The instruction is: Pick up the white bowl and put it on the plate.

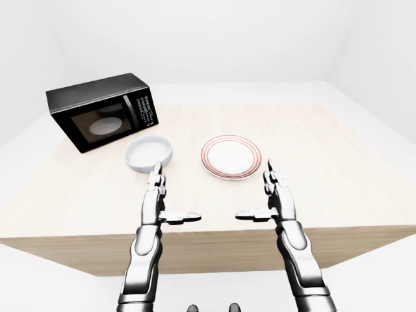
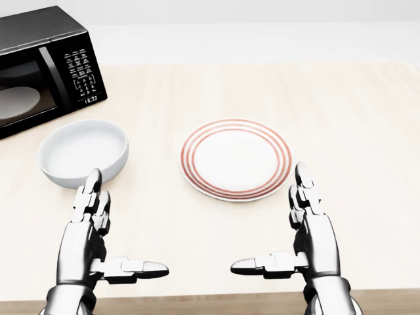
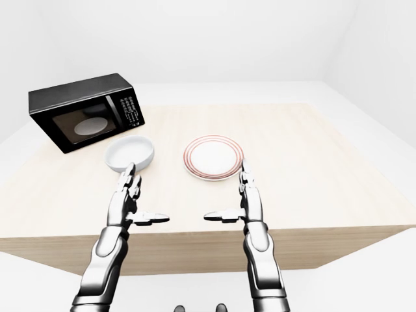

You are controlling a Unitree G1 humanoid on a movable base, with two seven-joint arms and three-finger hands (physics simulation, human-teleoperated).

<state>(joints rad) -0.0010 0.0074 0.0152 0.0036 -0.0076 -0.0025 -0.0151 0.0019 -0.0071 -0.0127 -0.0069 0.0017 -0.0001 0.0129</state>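
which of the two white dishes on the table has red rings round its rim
The flat plate, right of the bowl in the head view. The bowl is deep and plain white.

Both arms are glossy silver-grey metal with darker grey joint bands at wrist and forearm segments. The left hand (image 2: pixel 92 239) and right hand (image 2: pixel 308 239) each carry a thumb and several segmented fingers (image 2: pixel 134 268), chrome-finished with dark seams between links. Forearms are rounded, tapering casings. No cables, screws or markings are discernible.
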